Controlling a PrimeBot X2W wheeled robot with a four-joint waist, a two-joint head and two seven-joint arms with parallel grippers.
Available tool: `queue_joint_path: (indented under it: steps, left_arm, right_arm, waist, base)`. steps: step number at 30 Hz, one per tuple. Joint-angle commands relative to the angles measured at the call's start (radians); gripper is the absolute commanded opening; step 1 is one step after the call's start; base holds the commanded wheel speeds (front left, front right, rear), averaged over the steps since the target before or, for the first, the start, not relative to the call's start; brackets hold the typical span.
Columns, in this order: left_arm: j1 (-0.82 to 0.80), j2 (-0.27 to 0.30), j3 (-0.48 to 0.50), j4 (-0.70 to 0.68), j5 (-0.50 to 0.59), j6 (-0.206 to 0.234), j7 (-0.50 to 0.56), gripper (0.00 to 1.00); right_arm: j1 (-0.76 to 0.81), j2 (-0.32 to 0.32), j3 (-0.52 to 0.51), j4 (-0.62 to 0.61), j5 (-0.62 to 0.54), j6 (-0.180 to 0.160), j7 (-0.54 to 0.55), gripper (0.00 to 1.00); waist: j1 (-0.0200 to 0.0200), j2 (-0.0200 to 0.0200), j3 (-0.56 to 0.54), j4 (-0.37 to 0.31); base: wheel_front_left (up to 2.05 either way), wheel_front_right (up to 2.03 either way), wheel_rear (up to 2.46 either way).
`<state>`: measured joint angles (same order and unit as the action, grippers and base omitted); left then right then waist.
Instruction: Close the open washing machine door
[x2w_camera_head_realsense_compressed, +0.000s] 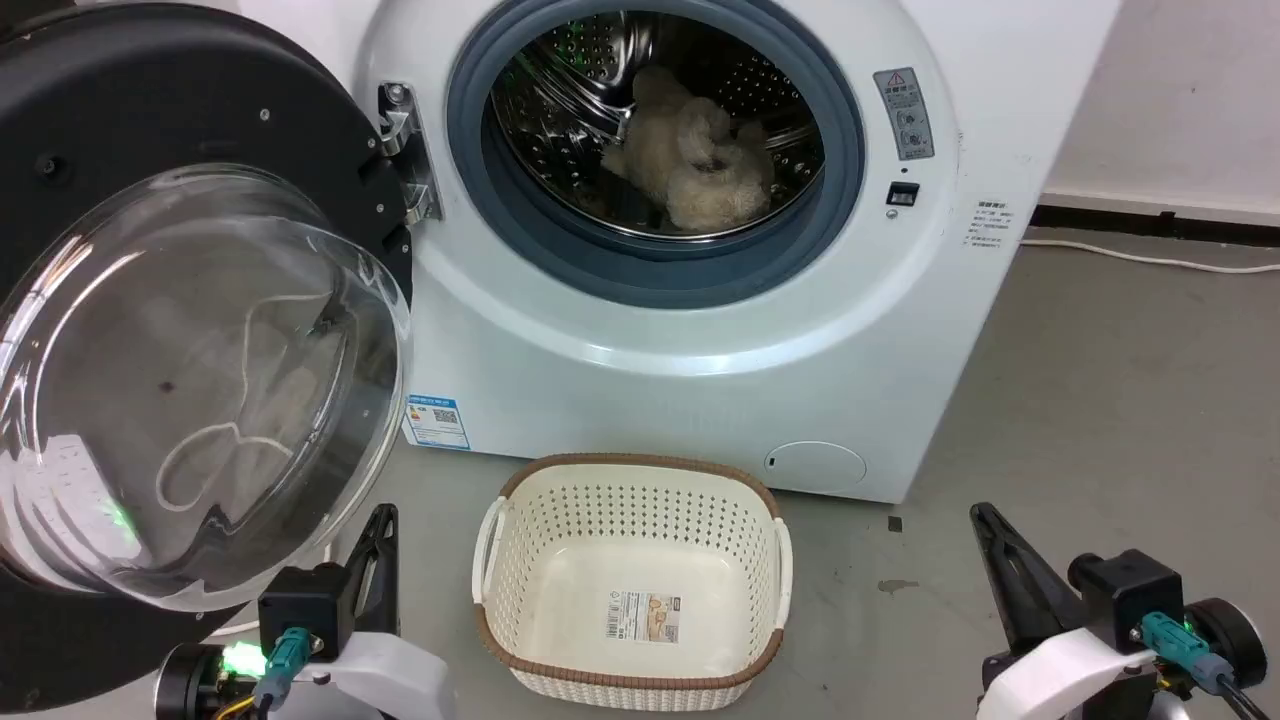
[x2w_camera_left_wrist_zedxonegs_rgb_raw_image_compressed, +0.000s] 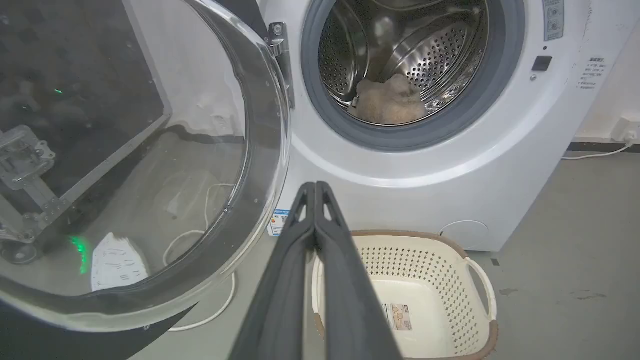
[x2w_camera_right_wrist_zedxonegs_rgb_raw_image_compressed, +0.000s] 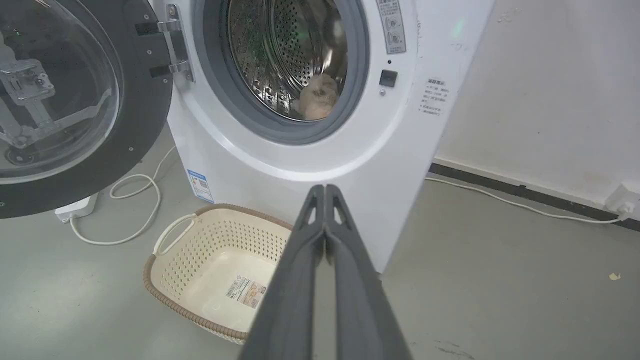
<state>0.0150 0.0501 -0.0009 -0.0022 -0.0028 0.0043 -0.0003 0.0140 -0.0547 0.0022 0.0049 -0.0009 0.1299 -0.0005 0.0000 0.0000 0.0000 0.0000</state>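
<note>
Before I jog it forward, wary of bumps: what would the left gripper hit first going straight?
Probably the washing machine, its white front below the drum, though the washing machine door lies close beside where the left gripper points.

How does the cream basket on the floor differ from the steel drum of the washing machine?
The basket is cream with a brown rim; the drum is shiny steel. The basket opens upward on the floor; the drum opens forward in the washing machine. The basket holds only a label; the drum holds a fluffy beige item. Both are perforated.
</note>
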Motion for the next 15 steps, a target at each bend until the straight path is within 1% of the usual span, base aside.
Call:
queue_joint_path:
  steps: [1, 15]
  left_arm:
    - [-0.015, 0.000, 0.001, 0.002, 0.003, -0.004, 0.000, 0.00]
    - [-0.015, 0.000, 0.001, 0.002, 0.003, -0.004, 0.000, 0.00]
  right_arm:
    - [-0.014, 0.005, -0.002, -0.005, 0.001, 0.001, 0.000, 0.00]
    - [-0.014, 0.005, -0.002, -0.005, 0.001, 0.001, 0.000, 0.00]
  waist:
    - [0.0000, 0.0000, 0.000, 0.000]
    - [0.0000, 0.0000, 0.000, 0.000]
  base:
    - [0.00, 0.00, 0.00]
    - [0.00, 0.00, 0.00]
